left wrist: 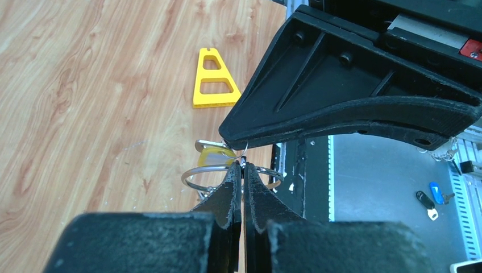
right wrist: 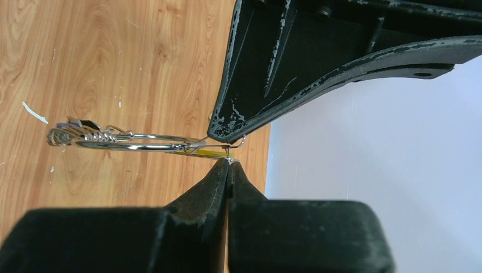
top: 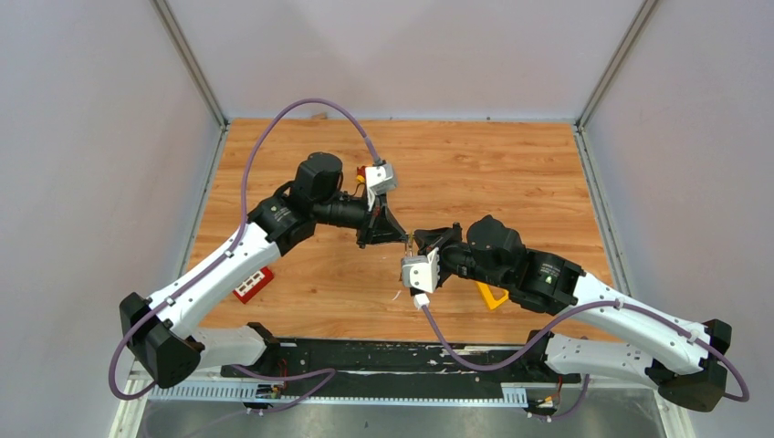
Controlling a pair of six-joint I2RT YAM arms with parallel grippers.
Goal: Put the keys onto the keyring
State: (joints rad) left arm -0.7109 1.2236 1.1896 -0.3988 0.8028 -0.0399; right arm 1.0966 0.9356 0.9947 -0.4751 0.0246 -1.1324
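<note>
Left pincer: I see it clamped on the keyring, mid-frame.
Right pincer: closed on yellow-tagged key, tip to tip.
Keyring axis: edge-on, level, stretching left from the tips.

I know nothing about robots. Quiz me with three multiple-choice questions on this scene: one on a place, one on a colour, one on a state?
1. Where is the keyring? A in a box; B at the meeting arm tips; C on the wall.
2. What colour is the plastic triangle? A yellow; B blue; C green.
3. How do both arms' jaws stand? A wide open; B one open; C pressed shut.
B: the ring sits where the tips meet. A: it is plainly yellow. C: neither wrist view shows a gap.
</note>
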